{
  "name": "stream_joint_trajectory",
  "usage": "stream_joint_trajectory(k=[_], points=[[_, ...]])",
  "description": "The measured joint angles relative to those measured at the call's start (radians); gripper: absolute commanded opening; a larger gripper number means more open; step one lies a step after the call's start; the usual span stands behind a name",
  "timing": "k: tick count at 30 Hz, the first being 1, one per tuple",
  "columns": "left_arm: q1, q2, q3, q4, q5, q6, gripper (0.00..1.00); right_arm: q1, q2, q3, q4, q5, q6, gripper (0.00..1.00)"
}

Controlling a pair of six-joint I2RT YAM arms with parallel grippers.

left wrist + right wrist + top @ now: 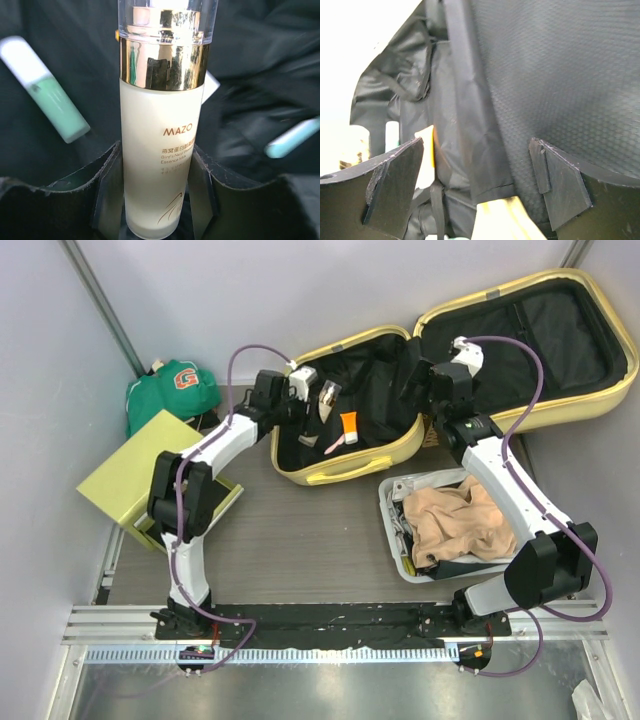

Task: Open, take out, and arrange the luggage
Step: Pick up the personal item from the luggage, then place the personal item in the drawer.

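The pale yellow luggage [345, 468] lies open at the back of the table, its lid [590, 320] thrown back to the right, black lining showing. My left gripper [322, 400] is over the left half, shut on a milky white lotion bottle [157, 150] with a gold collar and clear cap. Below it on the lining lie a green-and-white tube [50, 95], an orange tube, and a slim stick that looks pale blue in the wrist view and pink in the top view. My right gripper [412, 375] is open and empty over the hinge, black lining [485, 115] between its fingers.
A grey bin [392, 502] with tan cloth [455, 520] sits right of centre, under the right arm. A yellow-green box [150, 475] stands at the left, with a green garment [170, 390] behind it. Grey walls close in both sides.
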Motion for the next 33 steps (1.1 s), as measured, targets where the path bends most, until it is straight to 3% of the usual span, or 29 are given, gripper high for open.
stream_joint_trajectory(k=[10, 16, 25, 33], points=[[0.019, -0.228, 0.013, -0.09, -0.064, -0.045, 0.0, 0.007, 0.0, 0.014, 0.038, -0.079, -0.034, 0.96], [0.024, -0.375, -0.035, -0.362, -0.19, 0.042, 0.0, 0.009, 0.0, 0.018, 0.098, -0.106, -0.041, 0.96], [0.098, -0.584, -0.372, -0.677, -0.383, 0.227, 0.0, 0.009, -0.005, -0.001, 0.177, -0.124, -0.046, 0.96], [0.164, -0.682, -0.539, -0.739, -0.524, 0.352, 0.0, 0.009, -0.006, -0.007, 0.194, -0.136, -0.057, 0.96]])
